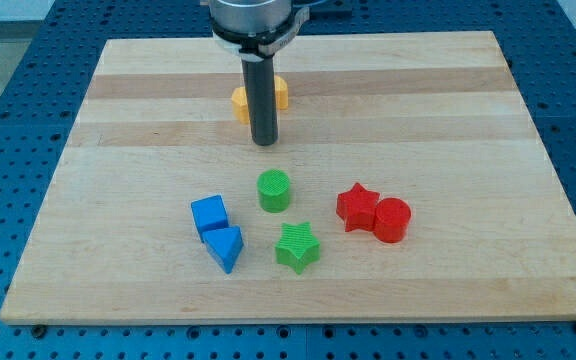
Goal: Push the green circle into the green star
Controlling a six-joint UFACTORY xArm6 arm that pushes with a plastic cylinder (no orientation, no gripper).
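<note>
Camera view is showing my tip sitting toward the view's top of the green circle, apart from it, with the green star waiting just below and slightly right on the worktop. There are no jaws, only a bare rod holding nothing. I am judging that pushing down and faintly rightward, through the circle's centre, will keep it from skidding toward the blue blocks.

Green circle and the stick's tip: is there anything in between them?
No. In the camera view only bare board lies between my tip and the green circle, which sits just below it, toward the view's bottom.
</note>
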